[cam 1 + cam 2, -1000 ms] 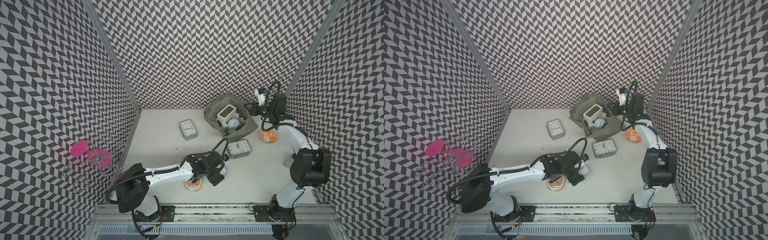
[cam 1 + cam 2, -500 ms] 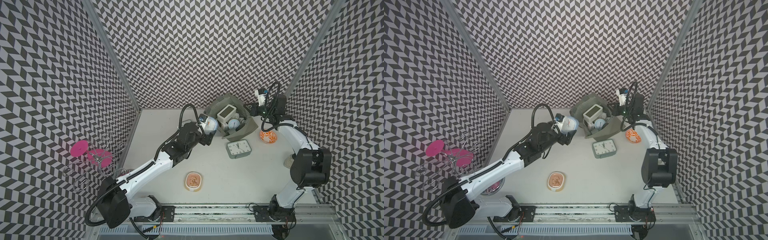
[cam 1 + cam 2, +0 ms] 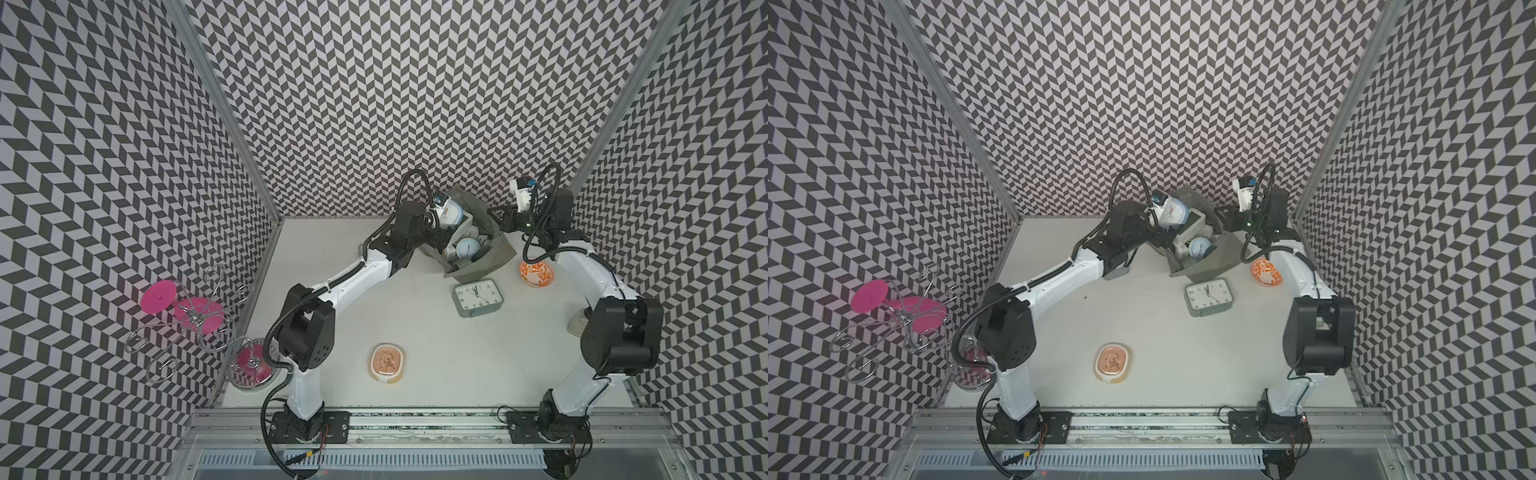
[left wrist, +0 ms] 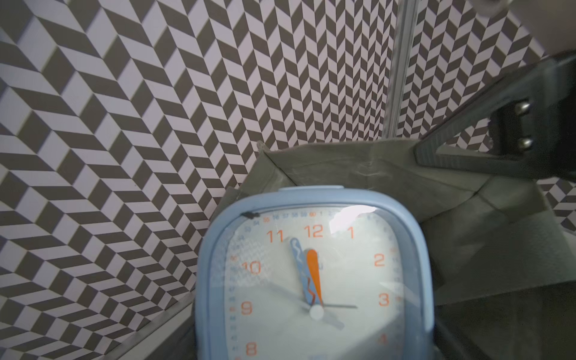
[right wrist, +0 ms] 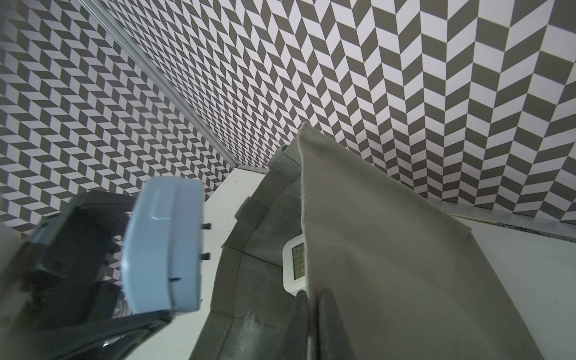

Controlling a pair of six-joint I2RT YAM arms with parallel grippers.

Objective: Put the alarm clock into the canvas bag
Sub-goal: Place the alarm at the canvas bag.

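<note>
I am at the putting-in step. My left gripper [image 3: 441, 217] has its jaws spread wide and clamped on the alarm clock [image 3: 452, 212]. It holds the clock in the air just at the rim of the canvas bag [image 3: 496, 251], not yet inside it. My right gripper [image 5: 313, 299] is closed on the opposite rim of the bag, pinching the cloth, so the mouth stands open and leans toward the clock.

For the next move I think I must carry the clock further over the bag's mouth, lower it between the walls, and only then let go. Inside the bag a round clock [image 3: 467, 249] and a white digital clock [image 5: 295, 265] already lie, so free room looks small. If I release too early, the clock may drop outside the bag.

The clock has a pale blue case, square with rounded corners. Its face is white with orange numbers, and one orange and one blue hand stand near twelve. The front pane shines, so I judge the case smooth and a little slippery.
</note>
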